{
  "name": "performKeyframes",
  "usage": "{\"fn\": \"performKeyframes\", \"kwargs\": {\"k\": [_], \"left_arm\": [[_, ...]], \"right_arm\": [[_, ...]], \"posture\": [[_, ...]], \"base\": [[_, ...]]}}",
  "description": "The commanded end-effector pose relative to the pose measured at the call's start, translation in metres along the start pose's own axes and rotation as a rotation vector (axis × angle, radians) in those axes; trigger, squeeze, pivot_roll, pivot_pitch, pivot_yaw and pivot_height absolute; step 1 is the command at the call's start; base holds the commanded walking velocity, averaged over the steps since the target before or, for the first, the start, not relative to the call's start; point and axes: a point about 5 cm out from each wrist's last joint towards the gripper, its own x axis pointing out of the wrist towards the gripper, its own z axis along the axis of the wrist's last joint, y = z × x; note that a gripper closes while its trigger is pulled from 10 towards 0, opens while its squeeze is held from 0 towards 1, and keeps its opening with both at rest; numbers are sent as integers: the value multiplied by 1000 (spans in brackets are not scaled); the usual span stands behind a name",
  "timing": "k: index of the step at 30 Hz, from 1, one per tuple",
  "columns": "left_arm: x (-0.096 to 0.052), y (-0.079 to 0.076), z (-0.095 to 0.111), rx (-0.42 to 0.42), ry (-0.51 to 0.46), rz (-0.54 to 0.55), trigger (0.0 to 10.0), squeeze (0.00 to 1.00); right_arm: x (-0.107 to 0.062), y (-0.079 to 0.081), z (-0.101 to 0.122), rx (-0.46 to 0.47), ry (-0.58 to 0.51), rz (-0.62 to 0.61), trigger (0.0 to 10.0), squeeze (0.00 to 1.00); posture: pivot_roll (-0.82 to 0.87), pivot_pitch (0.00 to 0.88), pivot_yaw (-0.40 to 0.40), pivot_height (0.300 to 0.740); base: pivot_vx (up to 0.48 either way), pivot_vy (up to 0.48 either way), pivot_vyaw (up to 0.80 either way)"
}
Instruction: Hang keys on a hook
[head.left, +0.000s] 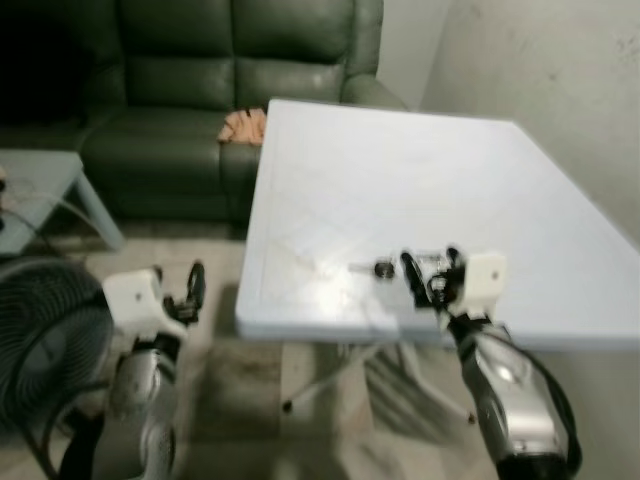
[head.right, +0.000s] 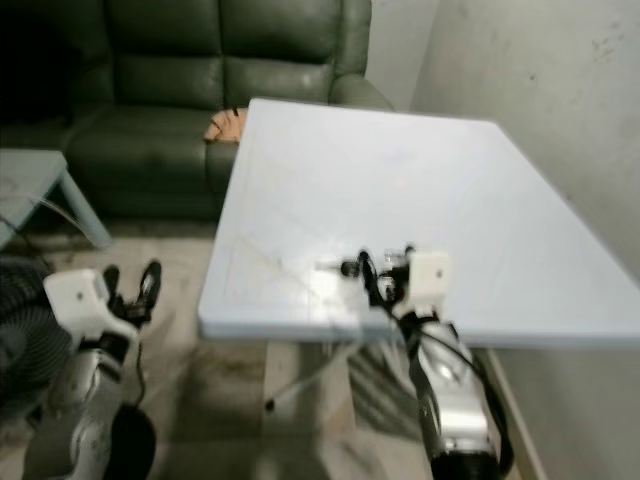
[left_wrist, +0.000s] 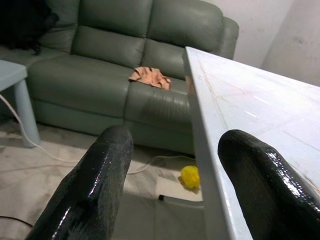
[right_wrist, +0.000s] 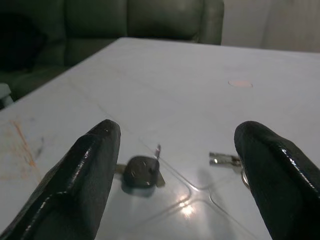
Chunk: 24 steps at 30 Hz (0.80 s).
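Observation:
A bunch of keys (head.left: 392, 267) with a dark round fob (right_wrist: 142, 171) and silver keys (right_wrist: 226, 160) lies on the white table (head.left: 400, 190) near its front edge. My right gripper (head.left: 430, 272) hovers open just above the table edge, its fingers (right_wrist: 85, 175) held higher than the keys without touching them. My left gripper (head.left: 180, 288) is open and idle left of the table, with nothing between its fingers (left_wrist: 95, 190).
A dark green sofa (head.left: 190, 90) stands behind the table with an orange cloth (head.left: 243, 125) on its seat. A small pale side table (head.left: 40, 190) and a black fan (head.left: 40, 340) are at the left. A yellow object (left_wrist: 190, 176) lies on the floor under the table.

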Motion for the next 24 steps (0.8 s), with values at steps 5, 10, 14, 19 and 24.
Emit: {"fn": "performKeyframes", "kwargs": {"k": [5,10,14,19,24], "left_arm": [[-2,-5,-1,26,2,-29,10000,0],[-7,-13,-7,71,15,-80,10000,0],[-11,-22,-12,109,27,-127,10000,0],[-14,-33,-16,132,33,-172,10000,0],[-17,-45,-19,152,32,-225,10000,0]], "right_arm": [[2,-4,-1,-62,48,-18,10000,0],[5,2,-2,-114,75,8,10000,0],[9,8,-2,-157,91,52,10000,0],[14,17,0,-195,111,88,10000,0],[22,35,4,-150,132,149,10000,0]], "posture": [[-21,52,-51,740],[-19,52,-51,740],[-13,53,-53,740],[-11,52,-57,740],[-6,52,-63,740]], "base": [[0,0,0],[0,0,0],[0,0,0],[0,0,0],[0,0,0]]}}
